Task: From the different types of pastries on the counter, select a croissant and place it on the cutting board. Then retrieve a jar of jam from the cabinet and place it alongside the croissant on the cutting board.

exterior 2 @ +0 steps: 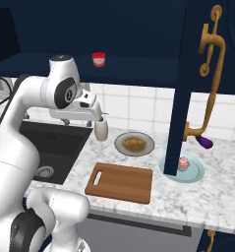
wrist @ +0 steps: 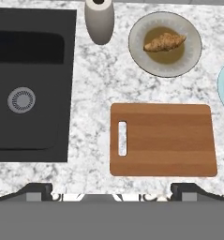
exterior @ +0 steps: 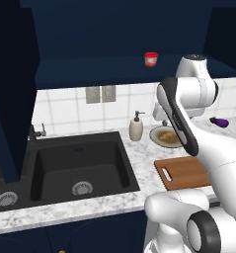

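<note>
Two pastries sat on plates on the marble tabletop: the croissant on a grey plate at the far side, and a pink cupcake on a pale blue plate to the right, partly behind the open cabinet door. The cutting board lay bare, near the front edge, just nearer than the croissant's plate, its slot handle pointing left toward the black sink. A soap bottle stood between sink and grey plate. The jar of jam rested on the cabinet shelf above. The pincer hung high over the board with its fingers spread wide, holding nothing.
</note>
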